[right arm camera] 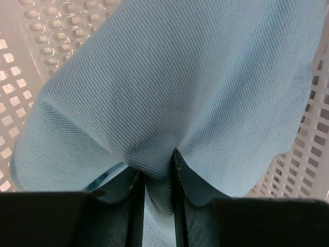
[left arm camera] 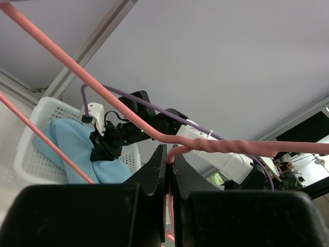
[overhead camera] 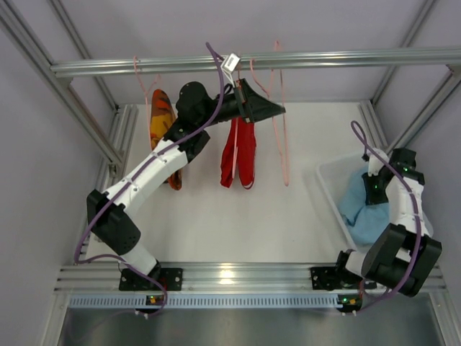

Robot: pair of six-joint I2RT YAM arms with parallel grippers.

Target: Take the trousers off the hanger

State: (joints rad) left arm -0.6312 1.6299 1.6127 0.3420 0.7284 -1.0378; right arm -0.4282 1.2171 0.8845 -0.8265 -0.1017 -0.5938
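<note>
**Blue trousers in the basket, two pairs on the rail**

From the top camera, the red trousers (overhead camera: pixel 238 153) hung folded from a hanger under the metal rail (overhead camera: pixel 324 58), near the middle. The orange patterned trousers (overhead camera: pixel 161 119) hung further left on the same rail. A bare pink hanger (overhead camera: pixel 284 155) dangled just right of the red pair. The left tool (overhead camera: pixel 275 109) was raised to rail height between the red pair and that bare hanger. From above it was hard to tell which of the two hangers it met. At the right edge of the white surface (overhead camera: pixel 216 216) stood a white basket (overhead camera: pixel 328 176). It held the light blue trousers (overhead camera: pixel 355 204), and the right tool (overhead camera: pixel 374 191) was down inside it on the cloth.

In the left wrist view, the left tool (left arm camera: pixel 169 159) was pressed together on the thin wire of a pink hanger (left arm camera: pixel 221 146), just below its twisted neck. Two more pink wires ran up to the left. Beyond them sat the basket (left arm camera: pixel 28 154) with the blue trousers (left arm camera: pixel 64 146) and the right arm (left arm camera: pixel 149 121) bent over it.

In the right wrist view, the right tool (right arm camera: pixel 156 172) pinched a fold of the light blue trousers (right arm camera: pixel 169 77) between its two fingers (right arm camera: pixel 134 206). The cloth lay over the basket's perforated wall (right arm camera: pixel 31 36).
</note>
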